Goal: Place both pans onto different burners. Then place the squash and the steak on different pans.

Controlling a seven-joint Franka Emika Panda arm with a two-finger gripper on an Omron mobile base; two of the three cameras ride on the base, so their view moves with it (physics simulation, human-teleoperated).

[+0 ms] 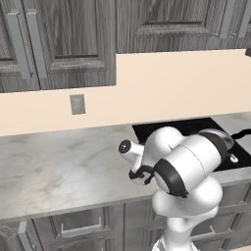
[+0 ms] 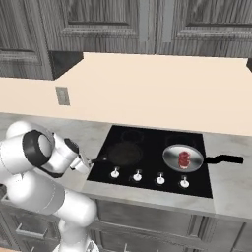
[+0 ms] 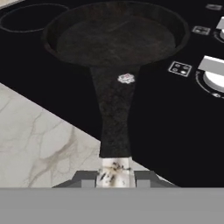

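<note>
While the right base view takes in two pans on the cooktop (image 2: 197, 189), a black pan (image 2: 125, 153) at left and a silver pan (image 2: 183, 158) holding one steak (image 2: 183, 159), the hand view shows the end effector (image 3: 114, 174) closed on the black pan's handle (image 3: 114, 118) over the table (image 3: 39, 135).
</note>
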